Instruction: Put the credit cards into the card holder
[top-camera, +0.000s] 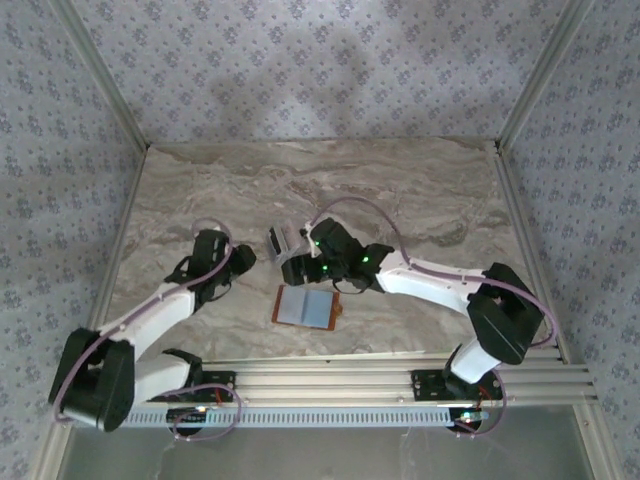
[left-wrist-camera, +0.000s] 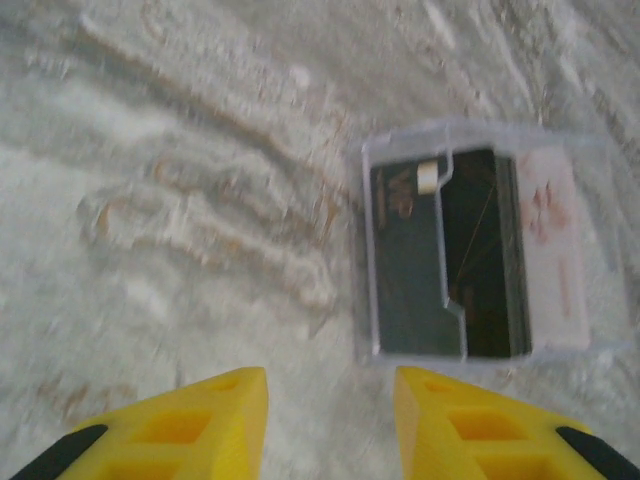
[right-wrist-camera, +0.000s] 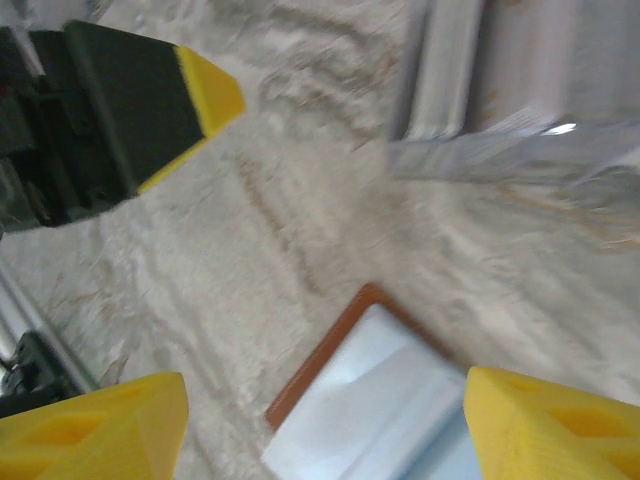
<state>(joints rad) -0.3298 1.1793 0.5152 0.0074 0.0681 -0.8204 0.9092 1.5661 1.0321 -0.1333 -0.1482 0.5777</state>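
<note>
Framing clear box (left-wrist-camera: 500, 135) wrist-side, card holder (top-camera: 303, 306) overhead

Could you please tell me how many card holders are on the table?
1: the card holder lies open on the table, near the middle of its front edge. Another could hide beneath the right arm.

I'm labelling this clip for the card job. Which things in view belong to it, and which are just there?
Belongs to the job:
- brown wallet, lying open on the table
- cards, dark, stacked
- clear case that holds the cards

Just there:
- metal rails along the near edge
- patterned walls
</note>
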